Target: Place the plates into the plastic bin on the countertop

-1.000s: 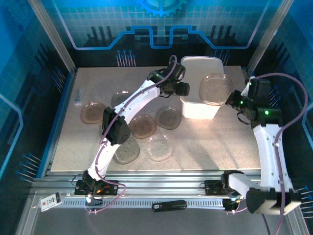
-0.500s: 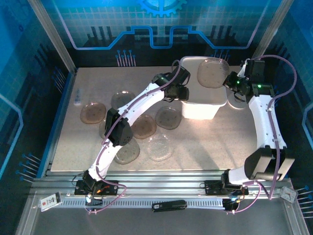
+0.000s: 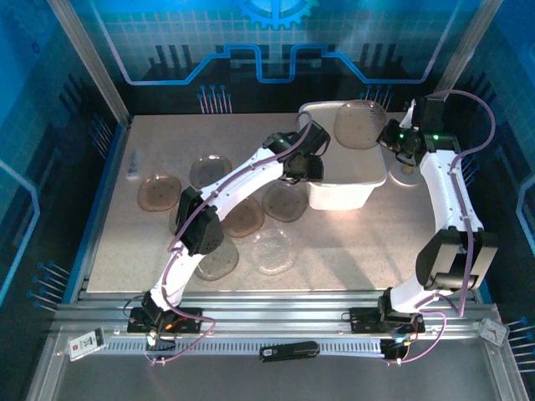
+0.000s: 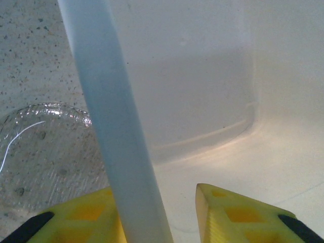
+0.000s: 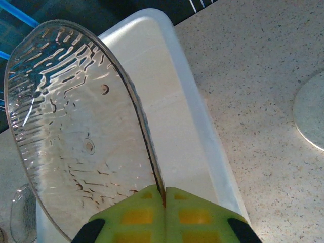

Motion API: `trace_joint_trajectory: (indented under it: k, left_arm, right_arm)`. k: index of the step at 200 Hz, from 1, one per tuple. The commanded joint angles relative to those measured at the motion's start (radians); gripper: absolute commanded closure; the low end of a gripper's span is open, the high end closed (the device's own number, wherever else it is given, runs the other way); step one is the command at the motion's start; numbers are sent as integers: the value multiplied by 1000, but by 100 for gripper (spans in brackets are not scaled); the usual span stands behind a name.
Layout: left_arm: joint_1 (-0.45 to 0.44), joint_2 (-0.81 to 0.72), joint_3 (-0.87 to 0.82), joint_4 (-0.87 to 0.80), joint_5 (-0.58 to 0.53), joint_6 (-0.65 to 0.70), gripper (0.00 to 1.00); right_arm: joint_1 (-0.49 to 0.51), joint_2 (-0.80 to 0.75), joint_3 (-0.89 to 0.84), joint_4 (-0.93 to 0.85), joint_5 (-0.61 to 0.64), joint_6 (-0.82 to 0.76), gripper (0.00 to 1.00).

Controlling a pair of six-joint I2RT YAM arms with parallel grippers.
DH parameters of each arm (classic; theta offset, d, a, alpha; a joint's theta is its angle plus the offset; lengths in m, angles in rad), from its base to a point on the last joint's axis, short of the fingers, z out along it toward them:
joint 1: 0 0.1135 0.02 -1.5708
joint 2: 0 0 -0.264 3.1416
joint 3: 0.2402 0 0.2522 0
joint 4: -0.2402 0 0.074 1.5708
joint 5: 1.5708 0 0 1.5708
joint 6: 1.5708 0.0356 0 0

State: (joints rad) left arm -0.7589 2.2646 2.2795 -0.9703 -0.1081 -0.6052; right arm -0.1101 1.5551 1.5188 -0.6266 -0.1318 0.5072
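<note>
The plastic bin [image 3: 355, 180] stands at the back right of the countertop [image 3: 351, 242]. My left gripper [image 3: 307, 170] straddles its left rim [image 4: 109, 116]. The outer finger [image 4: 86, 217] lies against the rim, while the inner finger [image 4: 233, 215] stands off the wall by a visible gap. My right gripper [image 3: 390, 135] is shut on the edge of a translucent plate [image 3: 360, 124], held tilted on edge over the bin's far end. That plate [image 5: 76, 116] hangs above the bin's inside [image 5: 167, 96], pinched by my right gripper [image 5: 164, 195]. Several more plates lie left of the bin, among them a brown one [image 3: 159, 192] and a clear one [image 3: 273, 251].
A small round white disc [image 3: 407, 172] lies on the countertop right of the bin, under my right arm, and its edge [image 5: 311, 116] is also in the right wrist view. A clear plate [image 4: 40, 152] rests just outside the bin's left wall. Metal rails run along the near edge.
My right arm has swung the plate from the bin's right side back over its far end. My left gripper has settled on the left rim and narrowed. The bin has shifted slightly left.
</note>
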Motion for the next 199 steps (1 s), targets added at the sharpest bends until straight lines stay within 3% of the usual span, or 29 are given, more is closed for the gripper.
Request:
trace_joint_trajectory:
  k: [1,95,111,140,199]
  left_arm:
    - [-21,-50,-35,-56,34,-19,64]
    - [-62,-129,-145,-61,65,-46,60]
    - [-62,-144,-155,-55,61,-39,55]
    - [-60,-165,-138,-60,17,-5,34]
    - [14,-237,-114,-41,12,107,27]
  right_arm:
    - [19,14,48,-8,-8,-28,100]
    - [86,28,42,-77,48,-61,100]
    - [87,35,40,-79,35,-46,100]
    - [115,55,62,-103,70,-34,100]
    - [145,143,145,-201,121,-8,100]
